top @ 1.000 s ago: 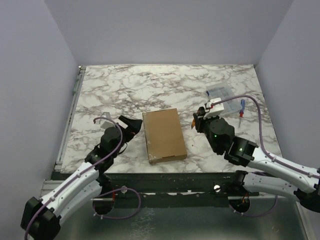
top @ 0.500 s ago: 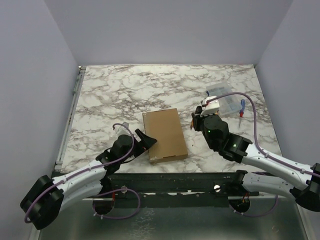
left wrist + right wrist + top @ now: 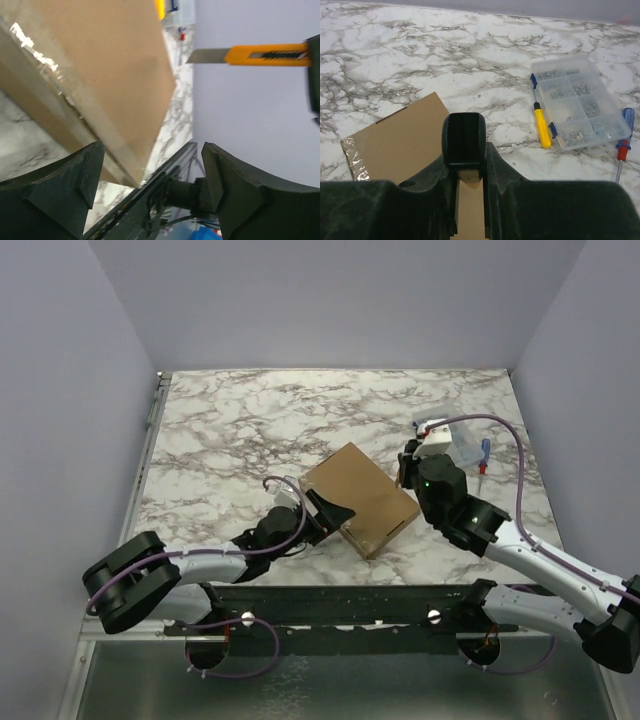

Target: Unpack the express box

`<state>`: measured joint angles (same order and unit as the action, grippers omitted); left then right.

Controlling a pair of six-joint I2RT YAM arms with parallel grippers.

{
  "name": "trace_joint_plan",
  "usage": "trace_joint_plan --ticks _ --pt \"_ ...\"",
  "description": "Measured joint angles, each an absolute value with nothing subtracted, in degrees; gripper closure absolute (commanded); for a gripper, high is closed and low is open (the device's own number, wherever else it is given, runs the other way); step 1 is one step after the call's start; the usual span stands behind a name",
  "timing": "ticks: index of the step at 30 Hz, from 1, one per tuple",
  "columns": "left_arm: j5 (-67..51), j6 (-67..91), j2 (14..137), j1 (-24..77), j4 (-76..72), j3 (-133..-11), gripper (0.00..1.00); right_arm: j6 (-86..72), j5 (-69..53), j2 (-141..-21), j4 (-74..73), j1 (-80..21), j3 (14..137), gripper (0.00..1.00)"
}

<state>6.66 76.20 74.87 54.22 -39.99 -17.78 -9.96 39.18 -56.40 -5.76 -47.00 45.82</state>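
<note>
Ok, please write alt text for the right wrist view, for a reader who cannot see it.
The right pincer, in the foreground, grips a black-capped tool in front of the brown cardboard box on a marble table. Behind to the right lie a clear compartment case, a yellow screwdriver along its left side and a blue screwdriver at its right.

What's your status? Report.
Left gripper open above left edge of express box. Right gripper shut on utility knife, blade out. Box shut, taped, nothing on it.
</note>
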Motion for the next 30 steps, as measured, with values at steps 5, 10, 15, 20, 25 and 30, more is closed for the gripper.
trace_joint_plan --ticks 5,10,15,20,25,30 --pt "5.3 72.6 66.15 50.33 -36.91 -18.02 0.11 -8.05 37.08 -54.46 -5.65 -46.87 45.82 0.99" --pt "-4.99 59.55 58.02 30.63 -18.63 -26.15 0.06 -5.26 30.35 -52.38 -4.38 -46.78 45.8 0.99" --pt "-18.83 43.27 69.01 16.08 -5.1 -45.1 0.14 -0.12 15.97 -53.91 2.35 -46.76 45.8 0.99" --pt "-29.67 36.6 84.66 10.79 -0.47 -58.13 0.24 1.58 5.15 -60.99 11.35 -46.76 45.74 0.99" --pt "-33.67 32.84 93.71 11.79 1.98 -60.53 0.26 2.13 -1.54 -68.27 20.6 -46.76 45.34 0.99" --pt "-36.27 28.36 98.04 12.47 2.87 -60.51 0.36 2.68 -5.8 -74.39 29.65 -46.76 45.34 0.99"
